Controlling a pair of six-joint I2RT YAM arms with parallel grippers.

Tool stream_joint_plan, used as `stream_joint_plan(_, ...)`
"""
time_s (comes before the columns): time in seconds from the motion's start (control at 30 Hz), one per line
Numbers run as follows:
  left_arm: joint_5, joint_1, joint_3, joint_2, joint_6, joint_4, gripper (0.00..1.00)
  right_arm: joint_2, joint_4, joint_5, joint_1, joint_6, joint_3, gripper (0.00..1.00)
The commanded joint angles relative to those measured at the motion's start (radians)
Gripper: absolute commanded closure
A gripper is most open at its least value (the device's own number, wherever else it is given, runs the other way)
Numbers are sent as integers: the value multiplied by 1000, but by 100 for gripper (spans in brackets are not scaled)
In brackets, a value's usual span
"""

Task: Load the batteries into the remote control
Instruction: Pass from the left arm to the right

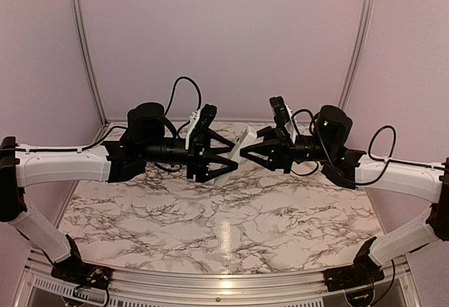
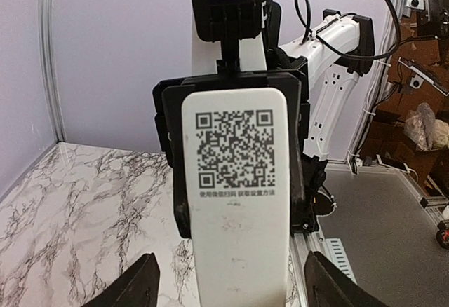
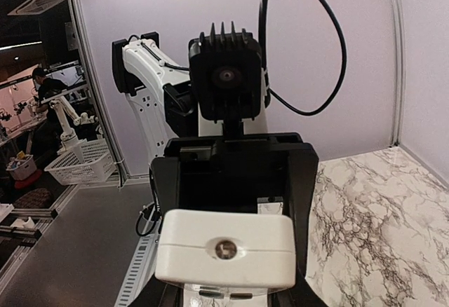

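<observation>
Remote control — clasped by right end effector.

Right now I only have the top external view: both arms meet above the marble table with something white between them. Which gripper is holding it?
Observer: The left wrist view settles it. The right gripper is closed against both long edges of the remote control.
Operator: Is the left one gripping it too?
Observer: No. The left gripper is open, and its fingers stand clear of the remote control, with a gap on either side.
</observation>
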Motion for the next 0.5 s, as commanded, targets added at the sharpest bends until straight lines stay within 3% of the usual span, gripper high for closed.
stream_joint_plan(0.0,-89,33,7,-57,27,-120,16,17,-138,67,5,-31,80,94)
stream_joint_plan(0.1,-156,63,-6,-106,8,-193,1,36,-266,120,3,-66,121,98)
stream_joint_plan(0.3,-454,96,-90,-248,-100,-265,1,110,-541,261,4,-134,227,100)
stream_joint_plan(0.47,-717,134,-63,-259,-271,-395,1,193,-709,380,6,-163,313,100)
